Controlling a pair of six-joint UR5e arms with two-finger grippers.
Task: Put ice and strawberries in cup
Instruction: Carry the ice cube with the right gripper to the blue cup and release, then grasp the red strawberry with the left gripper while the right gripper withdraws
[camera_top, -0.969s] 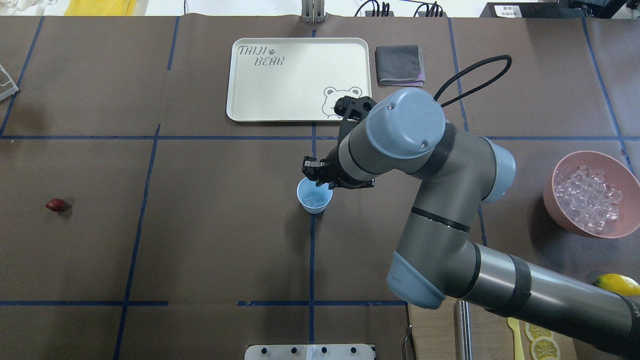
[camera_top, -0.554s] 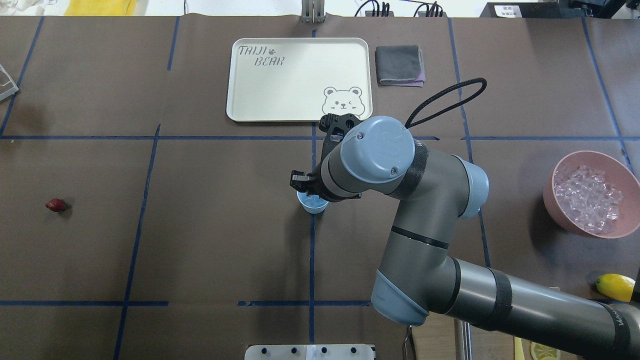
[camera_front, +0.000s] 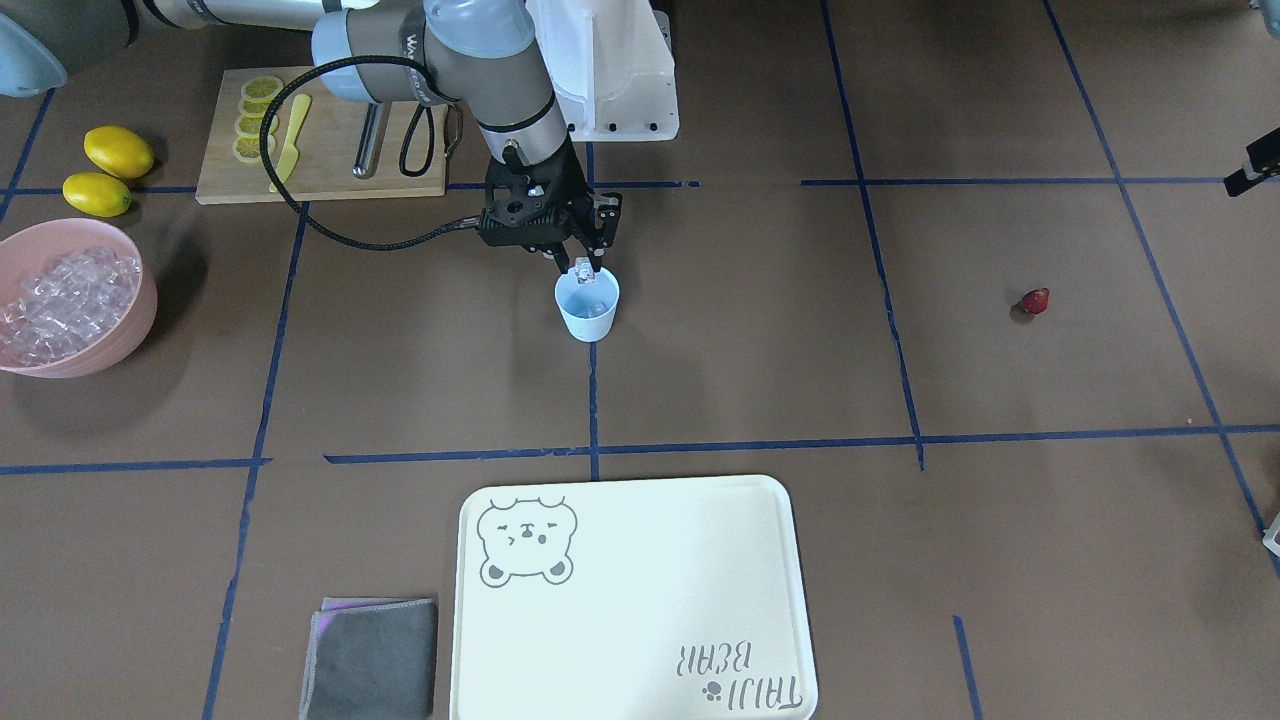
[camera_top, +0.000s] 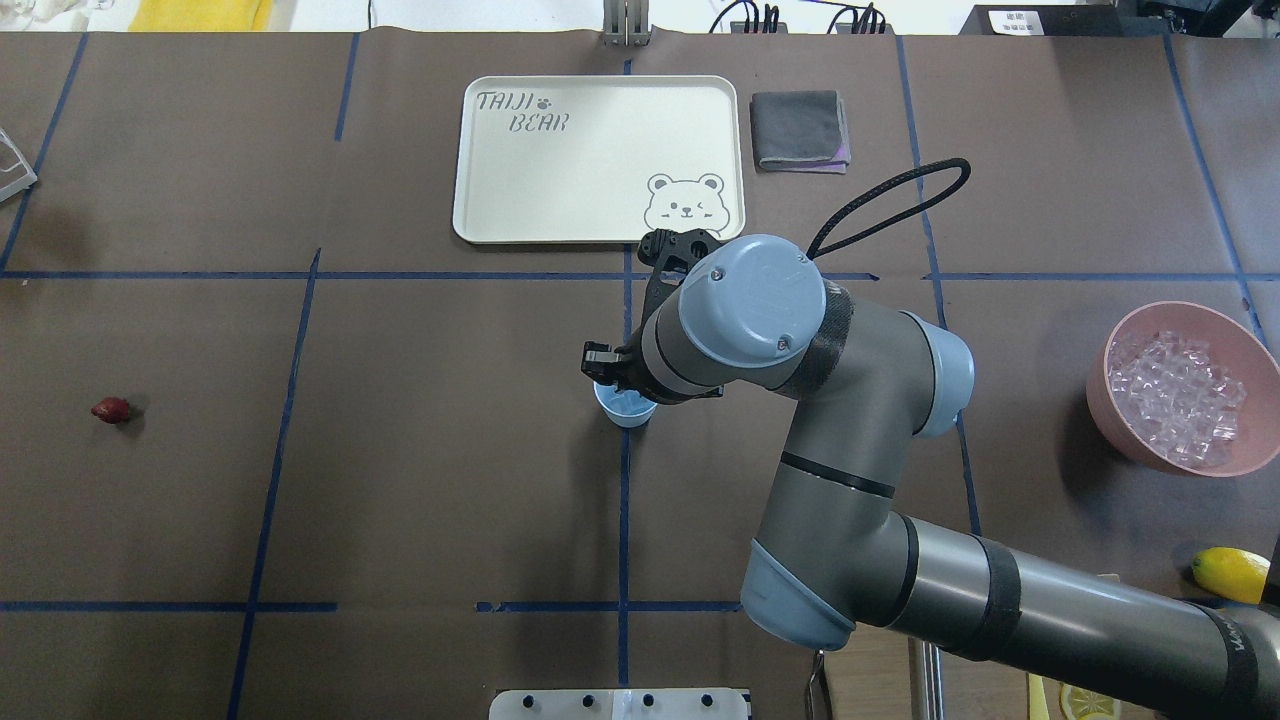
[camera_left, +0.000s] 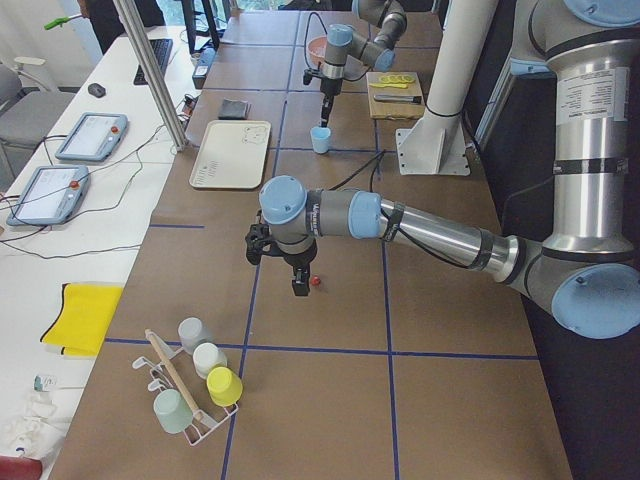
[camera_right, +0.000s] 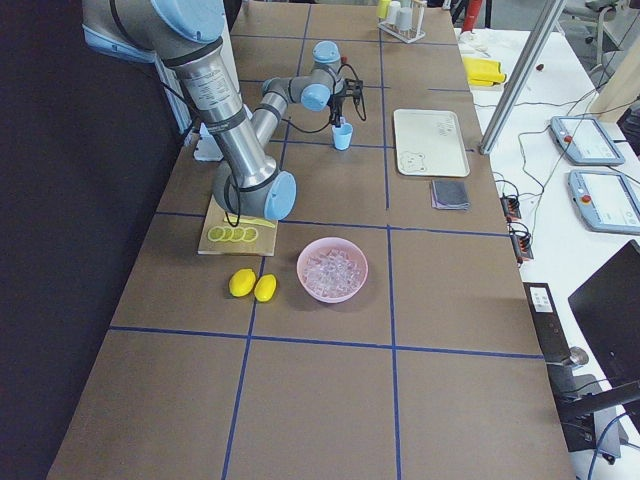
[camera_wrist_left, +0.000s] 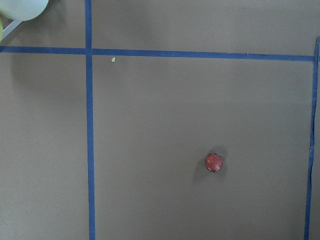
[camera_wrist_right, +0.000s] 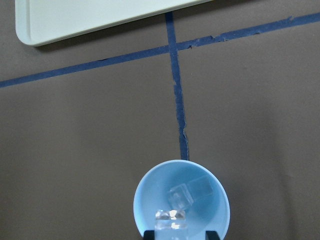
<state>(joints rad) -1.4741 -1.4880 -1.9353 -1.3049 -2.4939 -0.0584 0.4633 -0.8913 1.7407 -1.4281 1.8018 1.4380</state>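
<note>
Right wrist-mounted view: ice cube (camera_wrist_right: 170, 218) sits between the right gripper (camera_wrist_right: 180, 235) fingers, cup (camera_wrist_right: 150, 190) just below. It is being freed. Likely next: ensure it drops, then fetch the strawberry (camera_wrist_left: 213, 162).

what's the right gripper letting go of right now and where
An ice cube, being let go by the right gripper, over the cup.

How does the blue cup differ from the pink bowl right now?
Size: the cup is small and tapered; the bowl is far wider. Fill: the bowl holds a heap of ice cubes; the cup shows one lying cube on its bottom. Place: the cup stands mid-table under the right pincer; the bowl sits beside the lemons with no arm above it. Both stand upright, open-topped.
</note>
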